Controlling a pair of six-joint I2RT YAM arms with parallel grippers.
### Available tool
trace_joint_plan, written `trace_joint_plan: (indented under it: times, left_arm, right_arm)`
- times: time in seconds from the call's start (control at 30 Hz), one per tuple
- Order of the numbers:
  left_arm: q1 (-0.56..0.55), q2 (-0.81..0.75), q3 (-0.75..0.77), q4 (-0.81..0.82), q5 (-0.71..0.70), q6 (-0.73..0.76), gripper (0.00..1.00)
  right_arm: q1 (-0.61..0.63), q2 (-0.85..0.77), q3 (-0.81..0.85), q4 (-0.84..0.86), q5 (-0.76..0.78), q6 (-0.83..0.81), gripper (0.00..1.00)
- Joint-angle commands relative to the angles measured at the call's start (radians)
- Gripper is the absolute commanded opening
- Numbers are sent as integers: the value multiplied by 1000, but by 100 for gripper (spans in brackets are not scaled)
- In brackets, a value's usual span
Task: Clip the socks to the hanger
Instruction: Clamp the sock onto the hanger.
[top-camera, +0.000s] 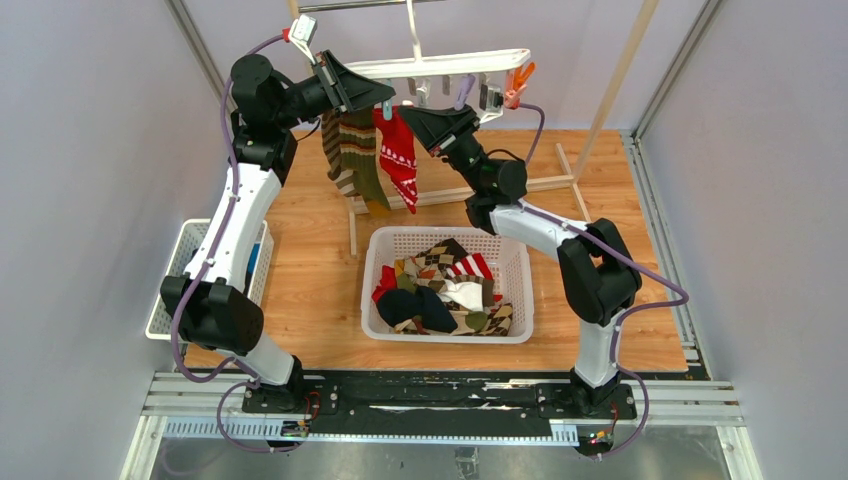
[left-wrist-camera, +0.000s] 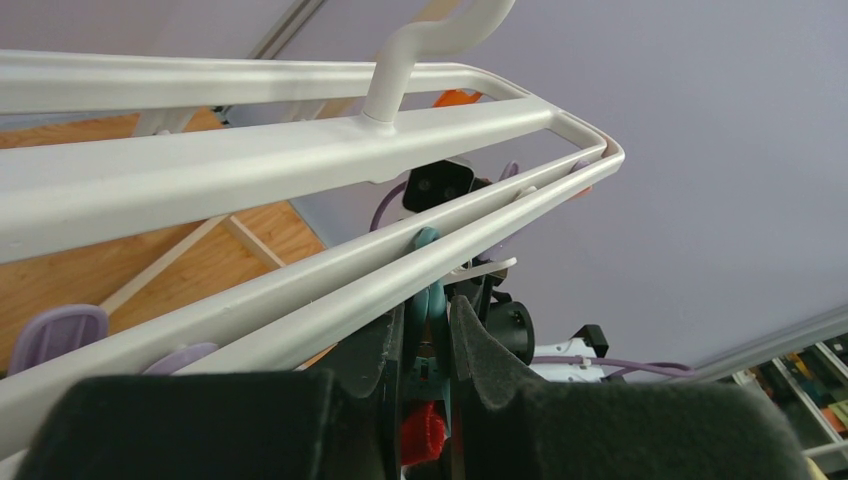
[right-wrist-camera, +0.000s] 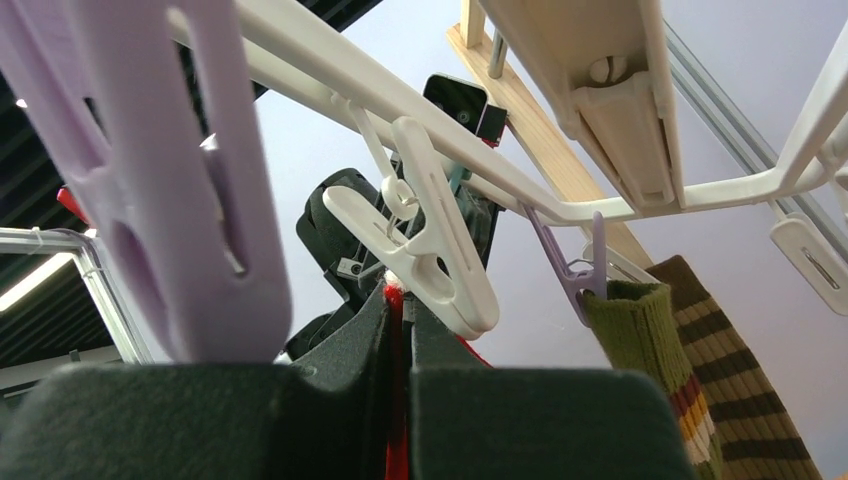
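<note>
From above, the right gripper (top-camera: 412, 112) holds the top of the red patterned fabric sock (top-camera: 400, 160) under the white plastic oval drying hanger (top-camera: 450, 64), tip to tip with the left gripper (top-camera: 380, 95). An olive-striped knitted sock (top-camera: 350, 155) hangs alongside, and other mixed socks (top-camera: 450, 290) lie in the white lattice plastic basket (top-camera: 447, 338) below. In the left wrist view, the jaws are clenched on a small teal plastic clip (left-wrist-camera: 430, 295). I judge the squeeze should hold until the cuff sits deep in the clip's mouth. In the right wrist view, the jaws are nipped on the red cuff, and a dangling white plastic clip (right-wrist-camera: 430, 245) and a large lilac plastic clip (right-wrist-camera: 170, 200) crowd close and could snag.
</note>
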Motion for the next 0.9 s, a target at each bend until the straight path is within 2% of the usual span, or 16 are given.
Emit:
trace_joint_plan:
  times: [0.0, 0.1, 0.3, 0.47, 0.57, 0.6, 0.67, 0.8, 0.87]
  left_arm:
    - [15, -35, -8, 23, 18, -3, 14]
    - [16, -38, -8, 23, 22, -2, 20]
    - [20, -40, 0, 18, 22, -2, 40]
    - [24, -50, -14, 18, 16, 2, 52]
    - [27, -53, -18, 18, 19, 0, 64]
    - [27, -54, -18, 17, 22, -2, 65]
    - [30, -60, -22, 18, 23, -2, 66]
    - [38, -87, -58, 18, 22, 0, 73]
    - [42, -109, -91, 16, 24, 2, 74]
  right_arm:
    - [4, 14, 40, 60, 10, 5, 0]
    - [4, 14, 39, 54, 9, -4, 0]
    - [8, 23, 56, 50, 2, -4, 0]
    - [8, 21, 47, 49, 1, -5, 0]
    - [9, 20, 50, 43, -4, -8, 0]
    - [9, 18, 47, 39, -5, -11, 1]
    - [10, 13, 43, 28, -6, -18, 9]
    - [11, -14, 7, -15, -15, -54, 28]
    - [10, -35, -28, -34, -16, -79, 40]
